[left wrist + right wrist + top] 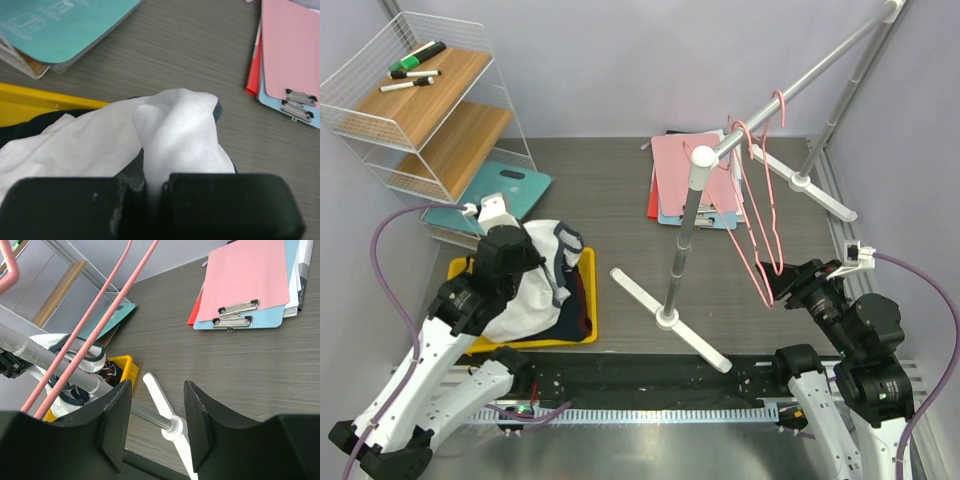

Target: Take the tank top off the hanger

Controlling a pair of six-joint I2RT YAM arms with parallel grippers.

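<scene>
Left gripper [150, 189]: jaws clamped on a fold of the white tank top [175, 125]. The top is bunched over dark clothes in the yellow tray [586, 262], left side of the table, well apart from the rack. Right gripper [157, 412]: jaws apart, nothing between them, sitting just beside the lower end of the pink hanger [90, 335]. The hanger is bare and hooked on the tilted rail [810, 68]. Clipboards [680, 175] lie flat behind the rack post.
</scene>
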